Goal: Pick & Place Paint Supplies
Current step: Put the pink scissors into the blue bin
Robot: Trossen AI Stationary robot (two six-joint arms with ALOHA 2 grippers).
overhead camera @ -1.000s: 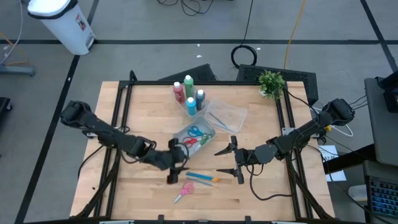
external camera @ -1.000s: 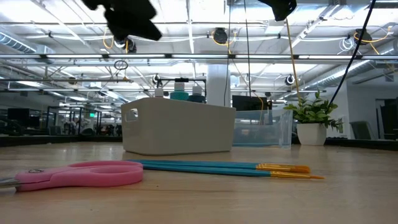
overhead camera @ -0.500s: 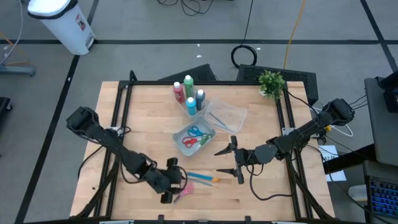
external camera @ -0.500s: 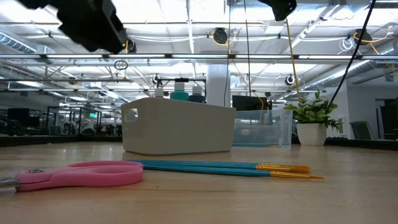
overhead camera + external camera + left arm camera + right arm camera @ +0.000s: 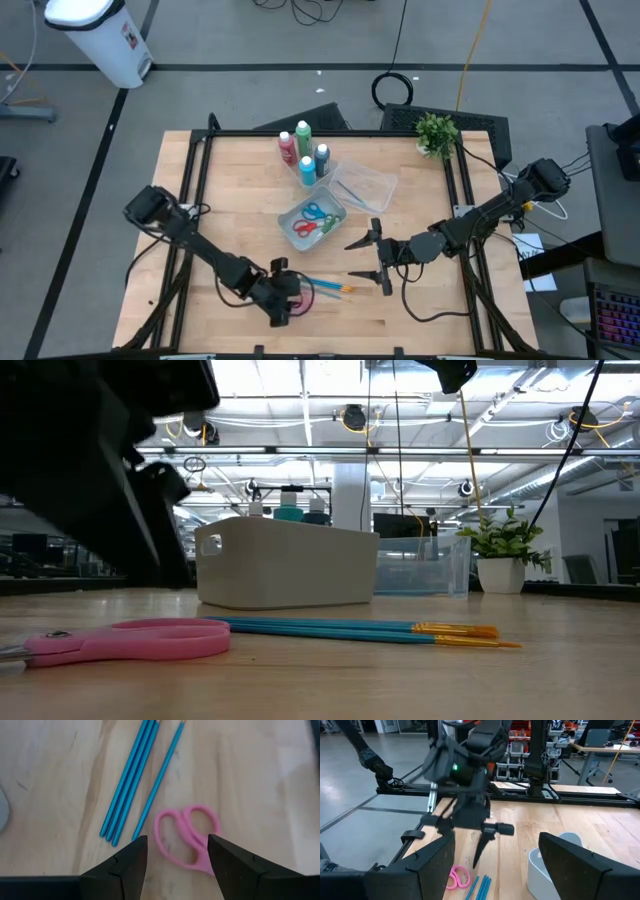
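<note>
Pink scissors (image 5: 187,837) lie beneath the spread left gripper (image 5: 177,851); the right gripper (image 5: 372,262) waits, spread.

Scissors (image 5: 187,836) lie on the table (image 5: 420,180) beside the brushes (image 5: 131,780) — tub (image 5: 285,565) behind them.

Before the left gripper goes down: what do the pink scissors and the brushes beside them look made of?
Pink scissors: handles look like smooth moulded plastic, uniform matte pink; blades look like metal, partly visible in the low view. Brushes: thin blue painted shafts, wood or plastic unclear; gold-orange ends look like metal ferrules in the low view.
</note>
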